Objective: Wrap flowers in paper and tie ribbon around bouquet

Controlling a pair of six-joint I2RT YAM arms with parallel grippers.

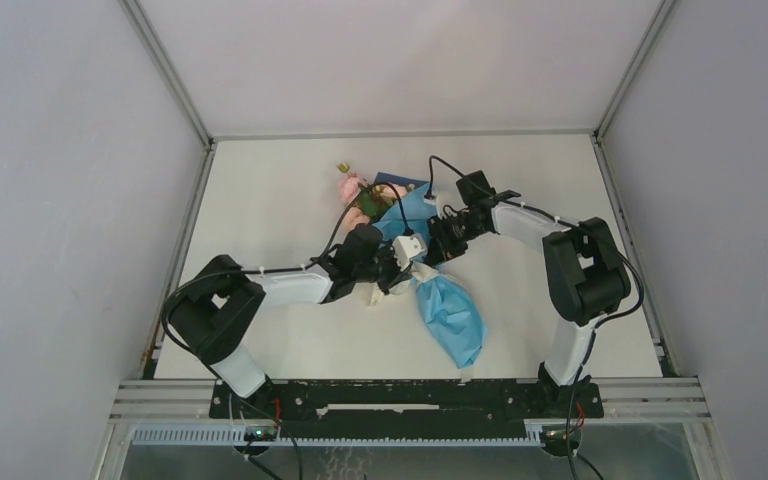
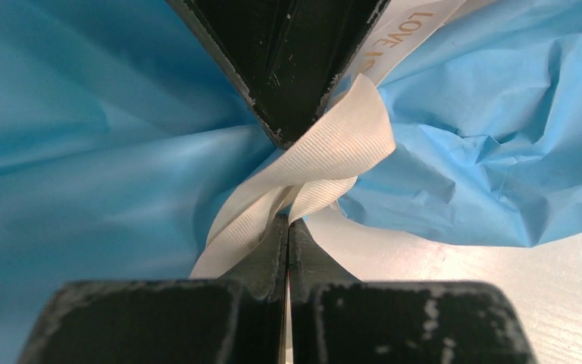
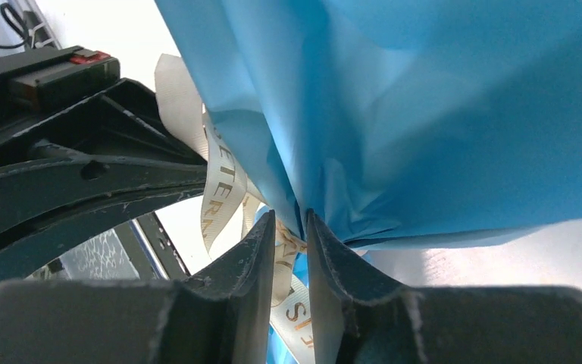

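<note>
The bouquet point(image 1: 450, 312) is lying mid-worktop point(image 1: 260, 210), its flowers point(image 1: 352, 188) pointing at the far edge, well apart from both side edges. The right gripper point(image 3: 291, 227) is pinching the ribbon point(image 3: 220, 189) at the gathered neck of the paper point(image 3: 424, 114). The left gripper point(image 2: 288, 227) is pressing shut just opposite, apparently nipping another strand. The ribbon's lettering is showing "LOVE" and "ETERN".

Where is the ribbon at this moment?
In the left wrist view, the ribbon sits at centre, crossed over the pinched neck of the paper, between the tips of the left gripper and the right gripper.
</note>
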